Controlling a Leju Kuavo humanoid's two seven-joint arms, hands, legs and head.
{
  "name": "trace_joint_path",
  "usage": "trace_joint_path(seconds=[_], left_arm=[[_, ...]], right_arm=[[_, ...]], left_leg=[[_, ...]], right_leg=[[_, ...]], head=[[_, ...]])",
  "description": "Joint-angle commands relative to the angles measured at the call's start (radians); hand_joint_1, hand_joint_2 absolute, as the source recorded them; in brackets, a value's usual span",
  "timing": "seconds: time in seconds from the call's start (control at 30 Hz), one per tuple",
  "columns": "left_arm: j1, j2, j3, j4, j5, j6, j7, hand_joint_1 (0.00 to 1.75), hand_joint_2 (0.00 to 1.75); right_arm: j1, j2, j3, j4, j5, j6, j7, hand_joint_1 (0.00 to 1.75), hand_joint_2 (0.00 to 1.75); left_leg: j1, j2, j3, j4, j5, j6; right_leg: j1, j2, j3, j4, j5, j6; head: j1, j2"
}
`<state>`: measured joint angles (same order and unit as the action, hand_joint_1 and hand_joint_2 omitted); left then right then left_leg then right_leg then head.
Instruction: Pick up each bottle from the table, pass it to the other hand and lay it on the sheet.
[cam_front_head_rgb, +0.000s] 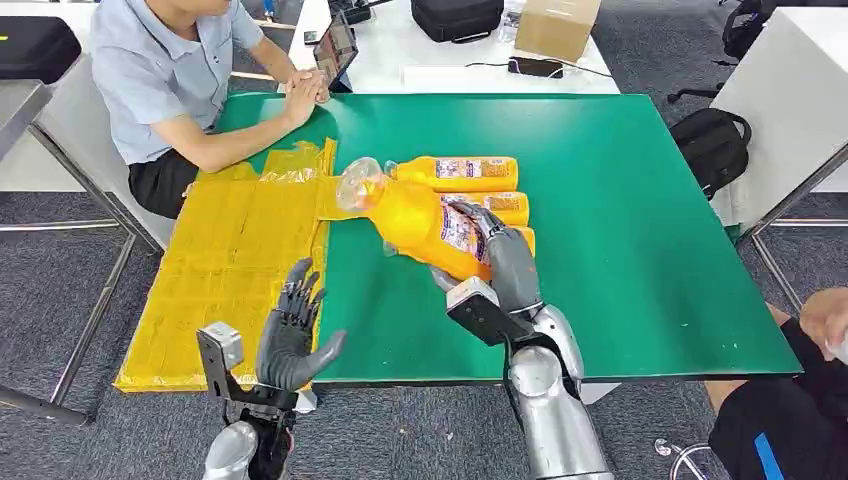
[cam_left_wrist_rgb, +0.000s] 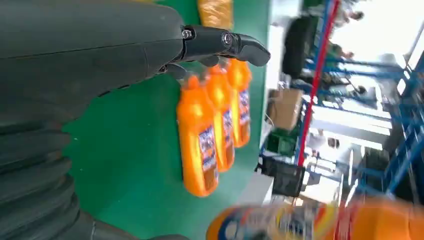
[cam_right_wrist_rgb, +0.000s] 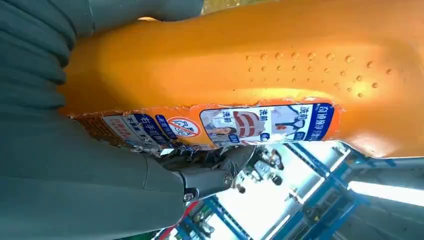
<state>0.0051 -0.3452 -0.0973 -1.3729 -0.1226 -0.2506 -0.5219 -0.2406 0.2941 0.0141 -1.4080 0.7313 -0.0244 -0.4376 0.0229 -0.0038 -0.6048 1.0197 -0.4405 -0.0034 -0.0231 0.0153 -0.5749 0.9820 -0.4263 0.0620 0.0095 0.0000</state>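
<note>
My right hand (cam_front_head_rgb: 500, 260) grips a large orange bottle (cam_front_head_rgb: 420, 220) with a clear cap and a printed label, lifted and tilted above the green table (cam_front_head_rgb: 640, 220). The right wrist view shows that bottle (cam_right_wrist_rgb: 240, 65) close up, with dark fingers (cam_right_wrist_rgb: 210, 177) wrapped around its label. Behind it, more orange bottles (cam_front_head_rgb: 465, 172) lie side by side on the table; in the left wrist view they lie in a row (cam_left_wrist_rgb: 210, 130). My left hand (cam_front_head_rgb: 292, 335) is open, fingers spread, at the table's near edge beside the yellow sheet (cam_front_head_rgb: 235, 260).
A seated person leans forearms (cam_front_head_rgb: 250, 130) on the table's far left corner, by the sheet's far end. Another person's hand (cam_front_head_rgb: 825, 320) is at the right edge. A black backpack (cam_front_head_rgb: 712, 145) lies on the floor to the right. A white table with a box (cam_front_head_rgb: 557, 25) stands behind.
</note>
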Motion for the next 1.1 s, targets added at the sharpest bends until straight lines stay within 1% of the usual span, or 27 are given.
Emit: trace_joint_path(seconds=[0.03,0.07,0.13,0.2,0.23,0.27,0.33,0.47,0.5,0.57,0.6,0.67,0.73,0.77,0.83,0.87,0.9,0.93,0.97,1.0,1.03,1.1], left_arm=[[-0.028,-0.004,-0.083,0.008,-0.048,0.036,-0.013,0.00,1.75],[-0.032,-0.004,-0.084,0.015,-0.036,0.033,-0.012,0.00,1.75],[-0.036,-0.004,-0.085,0.024,-0.036,0.034,-0.012,0.00,1.75],[-0.037,-0.004,-0.087,0.027,-0.031,0.028,-0.012,0.00,1.75],[-0.041,-0.004,-0.094,0.036,-0.030,0.021,-0.008,0.00,1.75],[-0.047,-0.004,-0.102,0.053,-0.027,0.020,-0.002,0.00,1.75],[-0.053,-0.004,-0.111,0.076,-0.016,0.023,0.002,0.00,1.75],[-0.054,-0.004,-0.106,0.116,0.015,0.034,0.020,0.00,1.75],[-0.058,-0.004,-0.103,0.128,0.023,0.038,0.023,0.00,1.75],[-0.068,-0.004,-0.100,0.161,0.087,0.019,0.050,0.00,1.75],[-0.072,-0.004,-0.104,0.171,0.102,0.009,0.053,0.00,1.75],[-0.081,-0.004,-0.121,0.185,0.139,-0.006,0.043,0.00,1.75],[-0.088,-0.004,-0.127,0.167,0.176,-0.021,0.026,0.00,1.75],[-0.089,-0.004,-0.127,0.150,0.200,-0.026,0.025,0.00,1.75],[-0.098,-0.004,-0.122,0.115,0.220,-0.024,0.033,0.00,1.75],[-0.101,-0.004,-0.115,0.097,0.221,-0.014,0.031,0.00,1.75],[-0.107,-0.004,-0.108,0.091,0.227,0.001,0.039,0.12,1.75],[-0.115,-0.004,-0.098,0.094,0.240,0.019,0.054,1.50,1.75],[-0.118,-0.004,-0.091,0.098,0.241,0.028,0.056,1.75,1.75],[-0.123,-0.004,-0.084,0.111,0.250,0.043,0.059,1.75,1.75],[-0.126,-0.004,-0.075,0.127,0.269,0.043,0.060,1.75,1.75],[-0.126,-0.004,-0.073,0.136,0.279,0.034,0.055,1.75,1.75]], right_arm=[[-0.114,-0.009,0.217,0.349,0.048,0.038,-0.032,1.75,1.75],[-0.115,0.000,0.253,0.380,0.063,0.022,-0.035,1.75,1.75],[-0.116,0.007,0.267,0.403,0.068,-0.004,-0.037,1.75,1.75],[-0.123,-0.004,0.292,0.414,0.073,0.000,-0.042,1.75,1.75],[-0.128,-0.009,0.327,0.432,0.091,-0.001,-0.054,1.75,1.75],[-0.136,0.003,0.343,0.470,0.090,-0.009,-0.064,1.75,1.75],[-0.149,0.013,0.380,0.526,0.094,-0.021,-0.090,1.75,1.75],[-0.158,0.027,0.427,0.595,0.110,-0.068,-0.114,1.75,1.75],[-0.157,0.030,0.440,0.603,0.112,-0.080,-0.122,1.75,1.75],[-0.143,0.033,0.462,0.587,0.111,-0.103,-0.137,1.75,1.75],[-0.137,0.033,0.467,0.577,0.106,-0.107,-0.145,1.75,1.75],[-0.127,0.033,0.473,0.547,0.094,-0.110,-0.151,1.75,1.75],[-0.129,0.038,0.456,0.530,0.053,-0.084,-0.160,1.75,1.75],[-0.129,0.032,0.459,0.519,0.052,-0.082,-0.157,1.75,1.75],[-0.121,0.023,0.445,0.507,0.034,-0.074,-0.153,1.75,1.75],[-0.118,0.020,0.442,0.501,0.033,-0.072,-0.155,1.75,1.75],[-0.113,0.018,0.442,0.497,0.033,-0.069,-0.155,1.75,1.75],[-0.106,0.019,0.442,0.494,0.034,-0.064,-0.154,1.71,1.75],[-0.102,0.020,0.443,0.494,0.034,-0.063,-0.154,1.61,1.75],[-0.095,0.024,0.443,0.497,0.034,-0.062,-0.154,0.31,1.75],[-0.086,0.032,0.437,0.500,0.025,-0.065,-0.159,0.00,1.75],[-0.083,0.033,0.439,0.500,0.026,-0.074,-0.165,0.00,1.75]], left_leg=[[0.000,0.004,0.003,-0.001,-0.001,0.001],[0.000,0.004,0.004,-0.001,-0.001,0.001],[0.001,0.003,0.002,-0.001,-0.001,0.000],[0.001,0.002,0.003,-0.001,-0.001,0.001],[0.001,0.002,0.003,-0.001,-0.001,0.001],[0.001,0.001,0.004,-0.001,-0.001,0.002],[0.001,0.002,0.002,-0.001,0.000,0.001],[0.000,0.002,0.004,-0.002,0.000,0.002],[0.001,0.000,0.003,-0.002,0.000,0.001],[0.000,-0.001,0.003,-0.002,0.000,0.001],[0.001,0.000,0.001,-0.001,0.000,0.001],[0.001,0.000,0.003,-0.002,-0.001,0.001],[0.000,-0.003,0.002,-0.001,0.000,0.001],[0.000,-0.002,0.000,0.000,0.000,0.001],[0.000,-0.001,0.002,0.000,-0.001,0.002],[0.001,-0.002,0.000,0.000,0.000,0.001],[0.001,-0.003,0.001,0.000,0.000,0.002],[0.001,-0.003,-0.001,0.000,0.000,0.001],[0.001,-0.004,-0.001,0.000,0.000,0.001],[0.001,-0.004,0.000,0.000,0.000,0.001],[0.001,-0.003,0.000,0.000,0.000,0.001],[0.001,-0.003,0.002,-0.001,0.000,0.002]], right_leg=[[0.001,0.003,0.002,-0.001,0.001,-0.003],[0.001,0.003,0.002,-0.001,0.001,-0.003],[0.001,0.002,0.001,-0.001,0.000,-0.002],[0.001,0.001,0.001,0.000,0.000,-0.002],[0.002,0.000,0.002,-0.001,0.000,-0.003],[0.002,-0.001,0.003,-0.001,0.000,-0.003],[0.001,0.000,0.001,-0.001,0.000,-0.002],[0.001,-0.001,0.003,-0.002,0.000,-0.003],[0.001,-0.002,0.002,-0.002,0.000,-0.003],[0.001,-0.004,0.002,-0.001,-0.001,-0.003],[0.001,-0.002,0.001,-0.001,0.000,-0.002],[0.001,-0.003,0.003,-0.001,-0.001,-0.003],[0.001,-0.006,0.002,-0.001,-0.001,-0.003],[0.001,-0.005,0.000,0.000,-0.001,-0.002],[0.001,-0.005,0.002,0.000,-0.001,-0.004],[0.001,-0.004,0.000,0.000,-0.001,-0.002],[0.002,-0.005,0.001,0.000,-0.001,-0.003],[0.001,-0.006,-0.001,0.000,-0.001,-0.002],[0.001,-0.006,0.000,0.000,-0.001,-0.003],[0.002,-0.007,0.001,0.000,-0.001,-0.003],[0.001,-0.006,0.000,0.000,-0.001,-0.003],[0.002,-0.007,0.002,-0.001,-0.001,-0.004]], head=[[0.000,0.000],[0.000,0.000],[0.000,0.000],[0.000,0.000],[0.000,0.000],[0.000,0.000],[0.000,0.000],[0.000,0.000],[0.000,0.000],[0.000,0.000],[0.000,0.000],[0.000,0.000],[0.000,0.000],[0.000,0.000],[0.000,0.000],[0.000,0.000],[0.000,0.000],[0.000,0.000],[0.000,0.000],[0.000,0.000],[0.000,0.000],[0.000,0.000]])
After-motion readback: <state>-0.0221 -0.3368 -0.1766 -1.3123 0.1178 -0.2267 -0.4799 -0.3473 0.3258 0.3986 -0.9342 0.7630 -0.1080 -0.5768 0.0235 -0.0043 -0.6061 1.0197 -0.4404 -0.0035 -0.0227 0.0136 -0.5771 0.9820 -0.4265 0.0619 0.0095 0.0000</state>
